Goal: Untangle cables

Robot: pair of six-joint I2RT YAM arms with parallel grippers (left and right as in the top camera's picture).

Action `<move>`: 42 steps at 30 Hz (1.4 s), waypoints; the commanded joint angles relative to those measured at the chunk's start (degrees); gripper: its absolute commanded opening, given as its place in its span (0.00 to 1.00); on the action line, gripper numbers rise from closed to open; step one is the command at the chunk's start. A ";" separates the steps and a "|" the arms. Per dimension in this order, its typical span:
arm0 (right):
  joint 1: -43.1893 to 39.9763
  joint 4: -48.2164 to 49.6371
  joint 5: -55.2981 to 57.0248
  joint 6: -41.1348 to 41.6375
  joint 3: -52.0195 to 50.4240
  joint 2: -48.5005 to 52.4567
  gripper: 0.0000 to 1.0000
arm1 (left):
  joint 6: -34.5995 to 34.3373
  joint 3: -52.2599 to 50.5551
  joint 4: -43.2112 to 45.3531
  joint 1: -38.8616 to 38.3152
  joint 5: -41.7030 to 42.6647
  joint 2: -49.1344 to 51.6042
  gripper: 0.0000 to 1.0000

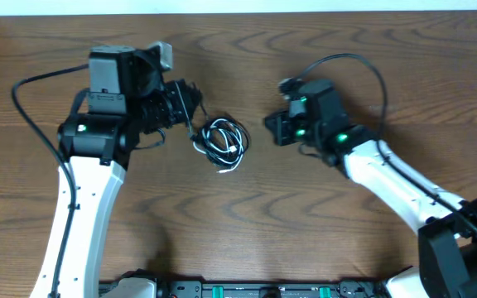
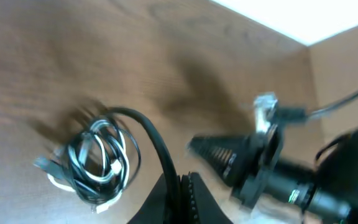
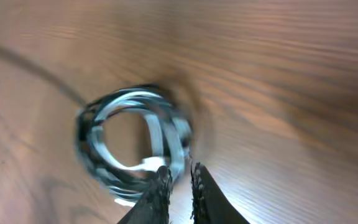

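Observation:
The cables (image 1: 224,145) lie in a small coiled bundle of black and white cords at the table's centre. The left wrist view shows the bundle (image 2: 98,158) at lower left, with one black cable (image 2: 154,134) arcing out of it into my left gripper (image 2: 180,179), which is shut on it. From overhead, the left gripper (image 1: 192,106) sits just up and left of the bundle. My right gripper (image 1: 273,130) hovers a short way right of the bundle, apart from it. Its jaws (image 3: 179,169) are nearly closed with a thin slit and nothing between them; the blurred bundle (image 3: 132,143) lies just beyond.
Brown wooden table (image 1: 247,223) all around. The right arm's wrist (image 2: 272,168) shows in the left wrist view, close to the right of the bundle. Thick black arm cords (image 1: 23,108) loop beside each arm. A rail runs along the table's front edge (image 1: 247,290).

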 commanded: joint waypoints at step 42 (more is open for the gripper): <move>-35.50 -22.93 -3.37 -12.20 0.39 -20.28 0.19 | 10.16 2.82 1.57 -16.92 -17.27 12.15 0.95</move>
